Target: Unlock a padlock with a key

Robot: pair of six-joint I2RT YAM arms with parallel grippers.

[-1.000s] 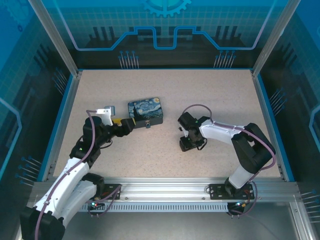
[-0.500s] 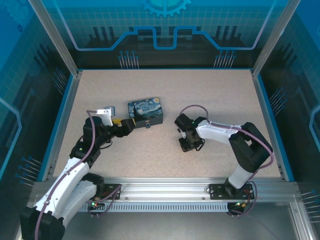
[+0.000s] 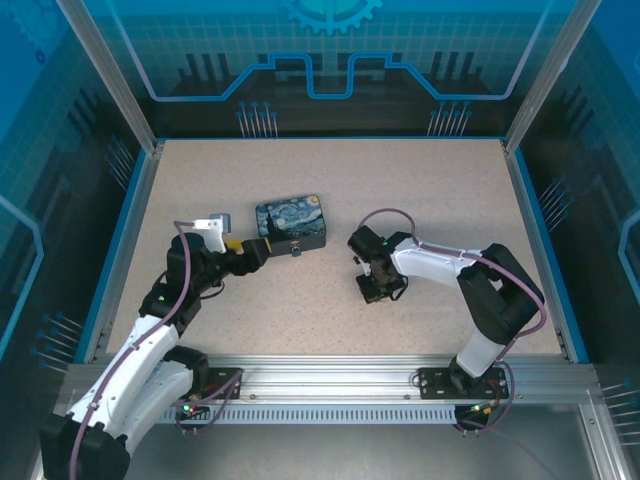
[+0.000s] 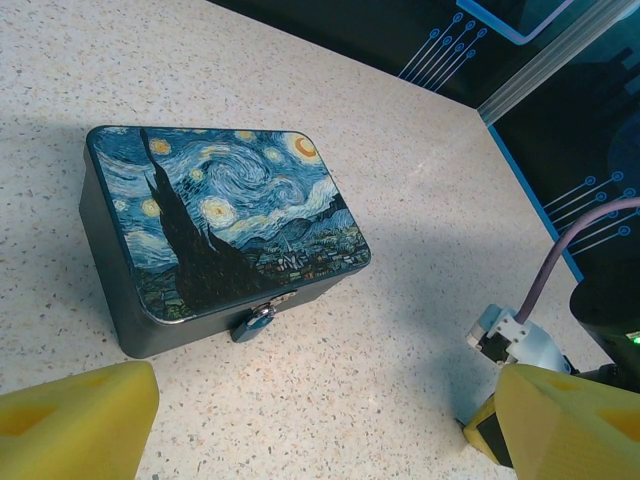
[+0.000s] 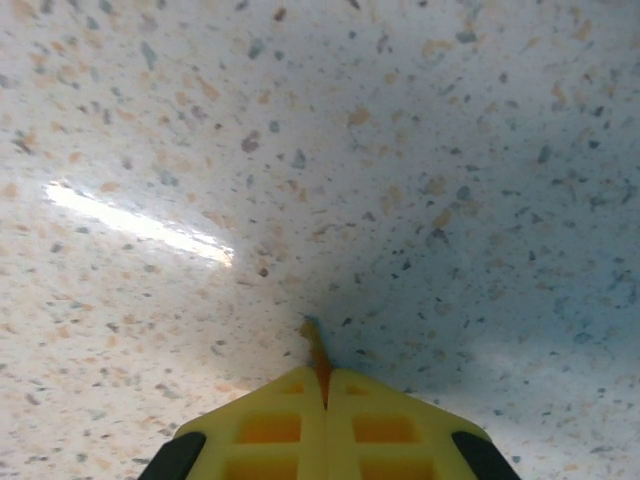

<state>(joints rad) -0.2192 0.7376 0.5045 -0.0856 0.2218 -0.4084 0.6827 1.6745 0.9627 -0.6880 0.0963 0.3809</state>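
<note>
- Speckled beige table [image 3: 430, 200] inside a blue-walled enclosure, with the painted tin [image 3: 291, 225] near mid-table as landmark.
- Well right of the tin, right gripper [image 3: 378, 292]: now pinched fully together, half apart a second ago; also drawn slightly nearer the tin.
- Just off the tin's clasp side, left gripper [image 4: 320, 430]: spread wide, holding nothing, unmoved.
- Tin itself: lid down and fastened, contents hidden.
- On the tin's front clasp, padlock [image 4: 255, 322]: apparently locked.
- Between the right pads, key [image 5: 316, 345]: thin sliver poking out, tip at the table; likely grasped, so ready for carrying to the padlock.
</note>
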